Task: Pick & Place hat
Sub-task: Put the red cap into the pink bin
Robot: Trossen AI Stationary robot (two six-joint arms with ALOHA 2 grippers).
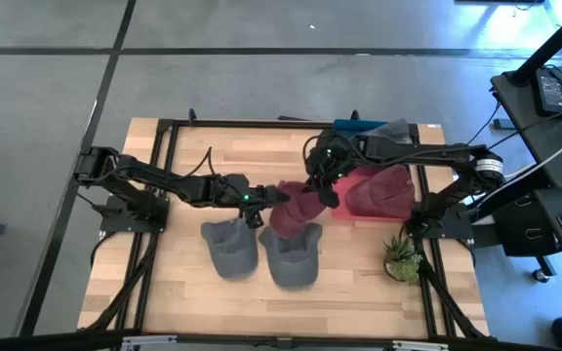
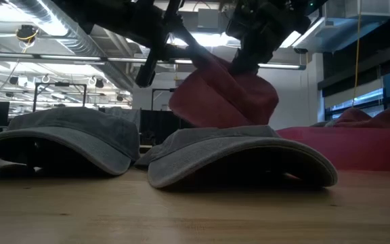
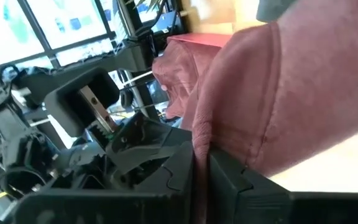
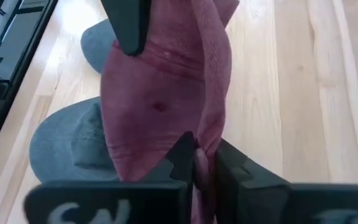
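A dark red hat (image 1: 297,211) hangs in the air between my two grippers, above the far edge of two grey caps (image 1: 230,246) (image 1: 292,257) that lie crown-up on the table. In the low view the red hat (image 2: 222,100) floats over the right grey cap (image 2: 242,152). My left gripper (image 1: 264,201) comes in from the table's left and is shut on the hat. My right gripper (image 1: 326,191) reaches in from the right and is also shut on it. More red hats (image 1: 381,191) lie in a pile to the right. My left gripper pinches an edge of the red hat (image 3: 199,138) between its two fingers (image 3: 229,177), coming roughly level from the table's left. The hat is lifted clear and bulges away beyond the fingers. My right gripper pinches a fold at the hat's opposite edge (image 4: 205,144) between its two fingers (image 4: 182,155), slanting down from the right. The cloth hangs slack below it, clear of the table.
A small potted plant (image 1: 401,259) stands near the table's right near corner. A blue and grey item (image 1: 371,127) lies at the far edge. Black frame rails (image 1: 164,166) run along the table's sides. Bare wood (image 1: 359,292) lies at the near edge.
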